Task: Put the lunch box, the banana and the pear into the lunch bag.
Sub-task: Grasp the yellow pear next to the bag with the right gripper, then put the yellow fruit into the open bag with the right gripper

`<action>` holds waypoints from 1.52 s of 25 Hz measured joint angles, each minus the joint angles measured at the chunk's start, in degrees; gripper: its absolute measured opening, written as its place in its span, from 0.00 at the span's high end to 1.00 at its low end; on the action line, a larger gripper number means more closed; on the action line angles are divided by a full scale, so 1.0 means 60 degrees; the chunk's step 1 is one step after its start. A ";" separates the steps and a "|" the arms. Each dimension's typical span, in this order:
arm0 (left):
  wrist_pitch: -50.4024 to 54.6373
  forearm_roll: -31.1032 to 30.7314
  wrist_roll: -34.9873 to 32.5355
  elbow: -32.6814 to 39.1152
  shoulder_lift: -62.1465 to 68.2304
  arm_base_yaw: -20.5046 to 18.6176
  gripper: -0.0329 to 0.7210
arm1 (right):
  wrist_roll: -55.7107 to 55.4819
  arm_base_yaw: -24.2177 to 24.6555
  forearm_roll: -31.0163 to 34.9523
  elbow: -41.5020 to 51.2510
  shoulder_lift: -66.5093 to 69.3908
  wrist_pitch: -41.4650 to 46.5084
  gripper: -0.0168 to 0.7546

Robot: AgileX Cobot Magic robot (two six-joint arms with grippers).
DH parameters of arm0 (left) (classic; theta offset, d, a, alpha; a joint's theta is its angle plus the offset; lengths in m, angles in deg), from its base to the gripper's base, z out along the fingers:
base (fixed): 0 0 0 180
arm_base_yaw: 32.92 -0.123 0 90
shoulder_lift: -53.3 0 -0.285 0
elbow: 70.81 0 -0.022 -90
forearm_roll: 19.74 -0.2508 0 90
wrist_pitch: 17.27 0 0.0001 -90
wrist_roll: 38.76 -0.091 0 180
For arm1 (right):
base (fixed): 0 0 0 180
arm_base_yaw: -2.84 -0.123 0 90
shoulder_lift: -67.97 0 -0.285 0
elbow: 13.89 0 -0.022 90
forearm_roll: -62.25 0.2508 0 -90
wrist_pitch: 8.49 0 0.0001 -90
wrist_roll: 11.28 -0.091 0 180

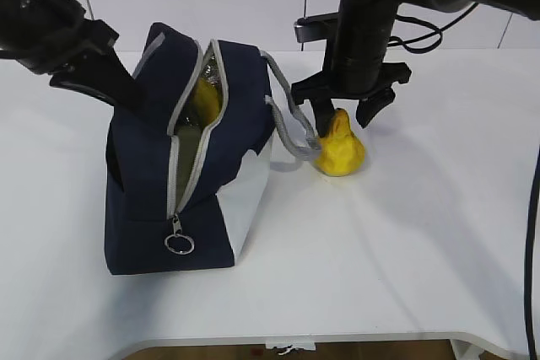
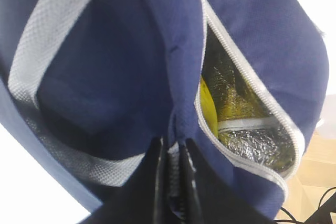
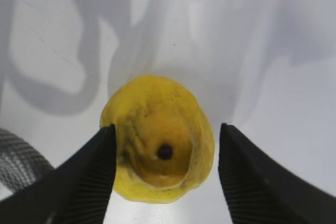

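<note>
1. Right tool (image 1: 341, 112) is spread wide and sits straight over the pear (image 1: 339, 151), one finger on each side of its neck. In the right wrist view the two black ribbed fingers (image 3: 86, 182) flank the pear (image 3: 160, 140); the left one looks like it's just brushing the skin, the other has a bit of gap, so no real squeeze on it.
2. Pear is upright on the white surface (image 1: 405, 225), just beside the lunch bag's grey strap (image 1: 291, 128). You can see the dark stem dimple on top from the wrist cam.
3. Left tool (image 2: 174, 182) is pinched tight on a fold of the lunch bag (image 2: 157, 66) fabric right by the zipper edge. In the exterior view that arm comes in from the upper left and meets the bag's top corner.
4. Lunch bag (image 1: 143, 191) stands on the surface left of centre, zipper (image 1: 187, 158) open along the top, ring pull (image 1: 179, 244) hanging at the front end.
5. Through the opening there's silver foil lining and something bright yellow inside, most likely the banana (image 2: 208, 109), but only a sliver shows.
6. Can't spot the lunch box in any view.
</note>
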 joint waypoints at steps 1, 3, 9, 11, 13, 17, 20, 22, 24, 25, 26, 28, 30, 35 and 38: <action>0.0000 0.0000 0.0000 0.0000 0.0000 0.0000 0.94 | 0.0000 0.0000 0.0000 0.0000 0.0000 0.0000 0.36; 0.0000 0.0000 0.0000 0.0000 0.0000 0.0000 0.94 | 0.0000 0.0000 0.0000 0.0000 0.0000 0.0000 0.42; 0.0000 -0.0014 0.0000 0.0000 0.0000 0.0000 0.94 | -0.0018 0.0000 0.0023 0.0000 0.0000 -0.0020 0.59; 0.0000 -0.0014 0.0000 0.0000 0.0000 0.0000 0.94 | 0.0024 0.0000 0.0030 0.0000 0.0000 -0.0038 0.63; 0.0000 -0.0014 0.0000 0.0000 0.0000 0.0000 0.94 | 0.0064 0.0000 0.0045 0.0000 0.0000 -0.0038 0.65; 0.0000 -0.0014 0.0000 0.0000 0.0000 0.0000 0.94 | 0.0102 0.0000 0.0045 0.0000 -0.0041 -0.0052 0.65; 0.0000 -0.0014 0.0000 0.0000 0.0000 0.0000 0.94 | 0.0142 0.0000 0.0001 0.0000 -0.0299 -0.0052 0.66; 0.0000 -0.0014 0.0000 0.0000 0.0000 0.0000 0.94 | 0.0201 0.0000 -0.0014 0.0000 -0.0666 -0.0052 0.66; 0.0000 -0.0014 0.0000 0.0000 0.0000 0.0000 0.94 | 0.0260 0.0000 -0.0014 0.0000 -0.1099 -0.0033 0.66; 0.0000 -0.0014 0.0000 0.0000 0.0000 0.0000 0.94 | 0.0281 0.0000 -0.0014 0.0000 -0.1352 -0.0017 0.66; 0.0000 -0.0014 0.0000 0.0000 0.0000 0.0000 0.94 | 0.0324 0.0000 0.0058 0.0000 -0.1613 0.0000 0.66; 0.0015 -0.0014 0.0000 0.0000 0.0000 0.0000 0.94 | 0.0486 0.0000 0.0454 0.0000 -0.2099 0.0016 0.66; 0.0015 -0.0014 0.0000 0.0000 0.0000 0.0000 0.94 | 0.0771 0.0000 0.1300 0.0000 -0.2531 0.0061 0.66; 0.0015 -0.0014 0.0000 0.0000 0.0000 0.0000 0.94 | 0.1583 0.0000 0.3731 -0.0008 -0.2953 0.0105 0.66; 0.0015 -0.0014 0.0000 0.0000 0.0000 0.0000 0.94 | 0.2039 0.0000 0.4859 -0.0008 -0.2889 0.0105 0.66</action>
